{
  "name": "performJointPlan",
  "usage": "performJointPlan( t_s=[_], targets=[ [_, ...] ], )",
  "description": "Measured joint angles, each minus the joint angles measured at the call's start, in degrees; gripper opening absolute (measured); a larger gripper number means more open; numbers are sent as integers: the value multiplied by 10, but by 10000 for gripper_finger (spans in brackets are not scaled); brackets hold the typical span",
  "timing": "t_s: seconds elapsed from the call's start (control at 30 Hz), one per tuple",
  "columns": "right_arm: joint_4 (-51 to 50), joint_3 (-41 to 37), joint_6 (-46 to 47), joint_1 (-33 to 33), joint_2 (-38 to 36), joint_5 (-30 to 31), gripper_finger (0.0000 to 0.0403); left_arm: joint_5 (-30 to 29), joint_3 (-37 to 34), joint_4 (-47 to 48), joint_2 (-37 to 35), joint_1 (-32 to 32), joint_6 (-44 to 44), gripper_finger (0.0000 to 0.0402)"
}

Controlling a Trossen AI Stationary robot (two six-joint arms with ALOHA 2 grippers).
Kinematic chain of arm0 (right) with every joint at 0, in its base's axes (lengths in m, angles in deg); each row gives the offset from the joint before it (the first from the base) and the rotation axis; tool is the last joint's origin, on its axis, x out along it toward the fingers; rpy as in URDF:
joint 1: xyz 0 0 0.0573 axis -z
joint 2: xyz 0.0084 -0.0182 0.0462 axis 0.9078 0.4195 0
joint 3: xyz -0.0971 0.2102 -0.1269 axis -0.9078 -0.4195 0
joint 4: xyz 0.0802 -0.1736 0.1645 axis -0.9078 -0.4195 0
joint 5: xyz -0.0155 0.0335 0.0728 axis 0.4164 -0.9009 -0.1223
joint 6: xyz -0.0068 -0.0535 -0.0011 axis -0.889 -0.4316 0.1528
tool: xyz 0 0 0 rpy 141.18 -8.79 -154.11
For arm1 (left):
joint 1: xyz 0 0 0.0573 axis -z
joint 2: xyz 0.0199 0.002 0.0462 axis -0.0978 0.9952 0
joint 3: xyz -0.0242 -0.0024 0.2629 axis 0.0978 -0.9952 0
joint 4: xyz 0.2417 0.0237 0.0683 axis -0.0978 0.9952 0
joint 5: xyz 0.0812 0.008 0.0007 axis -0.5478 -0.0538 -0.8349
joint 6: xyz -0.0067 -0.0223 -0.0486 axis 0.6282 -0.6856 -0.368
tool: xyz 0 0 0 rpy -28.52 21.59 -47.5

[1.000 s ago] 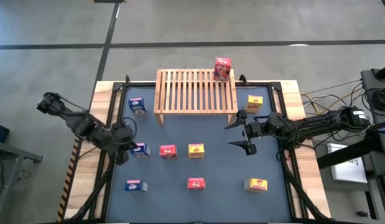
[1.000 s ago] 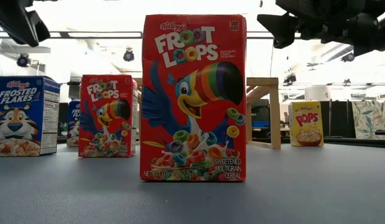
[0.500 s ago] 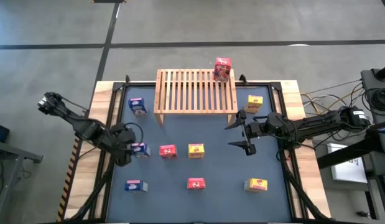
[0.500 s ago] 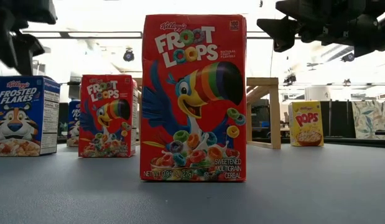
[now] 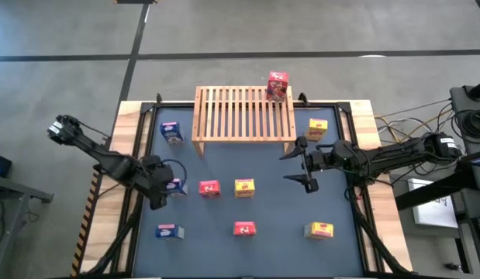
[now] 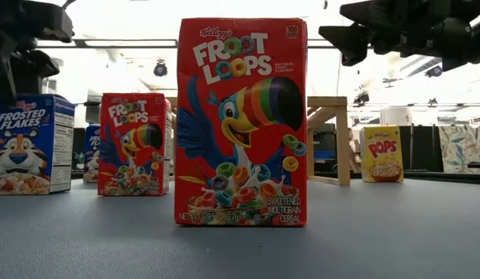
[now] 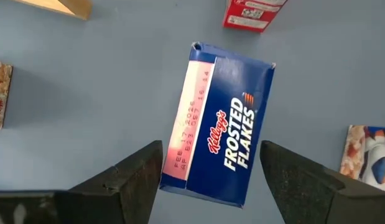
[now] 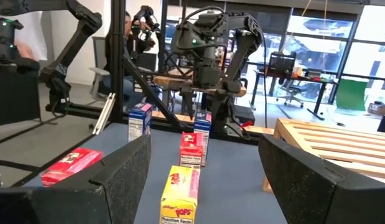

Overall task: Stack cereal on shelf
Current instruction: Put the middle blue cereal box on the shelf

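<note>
- The light wooden slatted shelf (image 5: 244, 114) sits at the upper centre of the high view, on the dark blue surface (image 5: 271, 194); its long axis runs left to right and its slats run top to bottom of the frame.
- One small red printed cardboard cereal box (image 5: 277, 85) stands on the shelf's upper right corner.
- The other small cereal boxes are spread over the surface: a blue one (image 5: 171, 132) left of the shelf, a yellow one (image 5: 318, 128) right of it, a red (image 5: 209, 188) and a yellow (image 5: 244, 187) side by side at centre, and a blue (image 5: 169, 231), a red (image 5: 244, 229) and a yellow (image 5: 319, 229) along the lower row.
- The left gripper (image 5: 164, 188) hovers at the left of the high view over another blue Frosted Flakes box (image 7: 218, 122); the left wrist view alone shows its jaws apart on either side of that box, not touching it, with the box's long axis tilted slightly off the frame's vertical.
- The right gripper (image 5: 299, 166) hangs below the shelf's right end, jaws wide apart and holding nothing.
- The low view alone shows printed fronts: an upright red Froot Loops box (image 6: 241, 122) fills the centre, with a shelf leg (image 6: 342, 139) behind it.
- The right wrist view shows the left arm and the room beyond the surface.
</note>
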Motion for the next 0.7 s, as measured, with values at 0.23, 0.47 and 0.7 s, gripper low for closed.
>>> performJointPlan(
  t_s=[0.23, 0.47, 0.7],
  targets=[
    [-15, 0, -1, 0, 1, 17, 286, -7, -50, -71, -20, 0, 0, 228],
    [-15, 0, -4, 0, 1, 24, 286, -6, -79, -110, -50, 0, -2, 192],
    [-16, 0, -6, 0, 1, 25, 286, -32, -55, -97, -63, 0, 30, 139]
  ],
)
